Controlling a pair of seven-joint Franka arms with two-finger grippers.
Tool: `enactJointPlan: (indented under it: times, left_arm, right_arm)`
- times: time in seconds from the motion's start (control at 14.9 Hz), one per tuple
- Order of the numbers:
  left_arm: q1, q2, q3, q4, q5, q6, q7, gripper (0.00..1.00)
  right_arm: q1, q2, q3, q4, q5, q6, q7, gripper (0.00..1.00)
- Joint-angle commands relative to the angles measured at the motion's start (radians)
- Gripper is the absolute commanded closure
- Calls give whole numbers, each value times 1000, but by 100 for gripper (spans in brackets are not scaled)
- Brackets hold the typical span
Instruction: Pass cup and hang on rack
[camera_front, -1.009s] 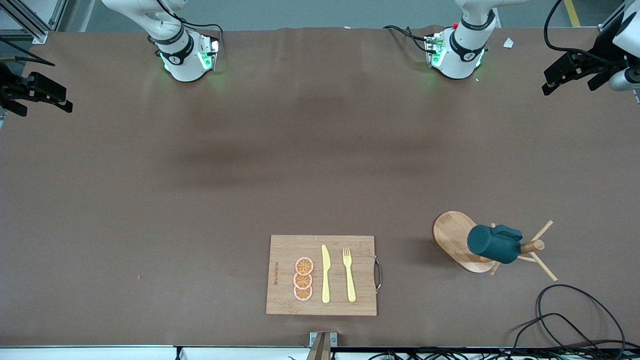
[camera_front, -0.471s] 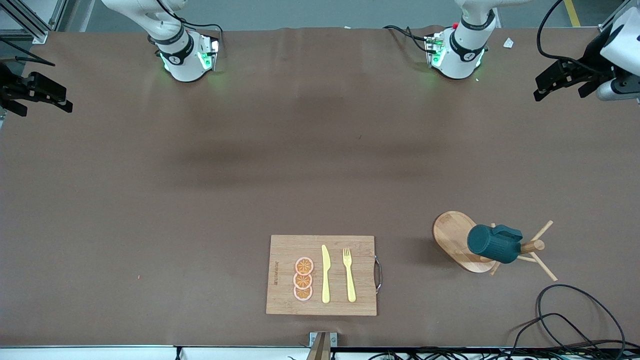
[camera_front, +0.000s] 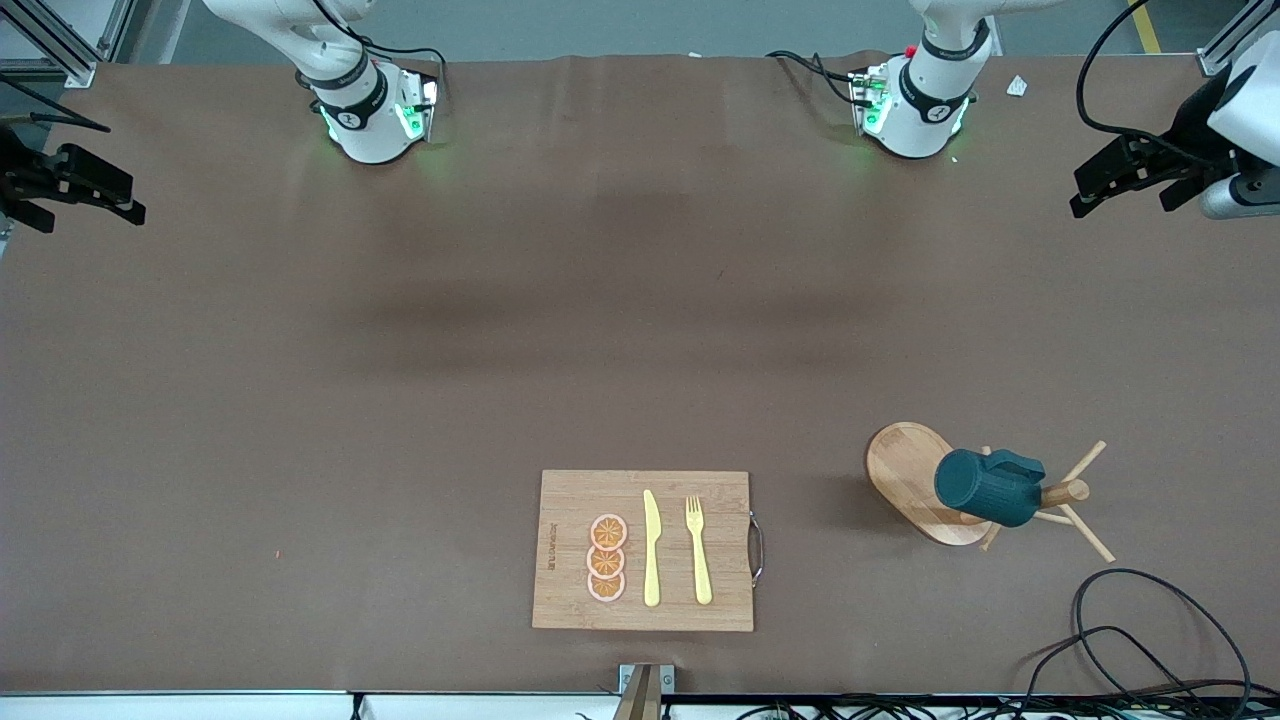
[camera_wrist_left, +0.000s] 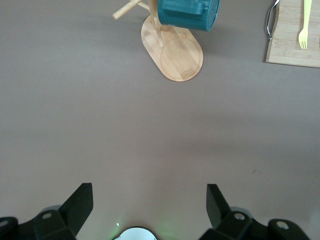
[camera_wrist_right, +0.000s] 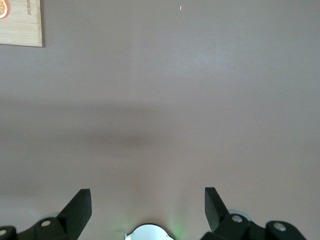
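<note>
Inventory by count. Tabletop (camera_front: 300, 400): one. Robot arms: two, each ending in one tool, the left tool (camera_front: 1125, 180) and the right tool (camera_front: 75, 190), two tools in all. Cup (camera_front: 985, 488): one, dark teal. Rack (camera_front: 915, 480): one, light wood, with one oval base and one central post. Cutting board (camera_front: 570, 500): one, bamboo, with one metal handle. Orange slices (camera_front: 607, 558): three. Yellow knife (camera_front: 651, 550): one. Yellow fork (camera_front: 698, 552): one. Loose black cable (camera_front: 1150, 630) lying in loops: exact number cannot be told

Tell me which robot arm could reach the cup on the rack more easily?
Probably the left. Its open gripper is at the cup's end of the table; the open right gripper waits at the other end.
</note>
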Motion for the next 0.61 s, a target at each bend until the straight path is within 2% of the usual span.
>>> enactJointPlan:
  times: [0.0, 0.27, 0.54]
  left_arm:
    - [-4, 9, -13, 21, 3, -23, 13, 0]
    - [-2, 9, -42, 22, 28, -27, 16, 0]
    - [1, 8, -46, 24, 28, -27, 17, 0]
  right_arm:
    - [-4, 0, 7, 10, -13, -12, -13, 0]
    - [-4, 0, 7, 10, -13, -10, -13, 0]
    - [29, -1, 8, 10, -69, -10, -11, 0]
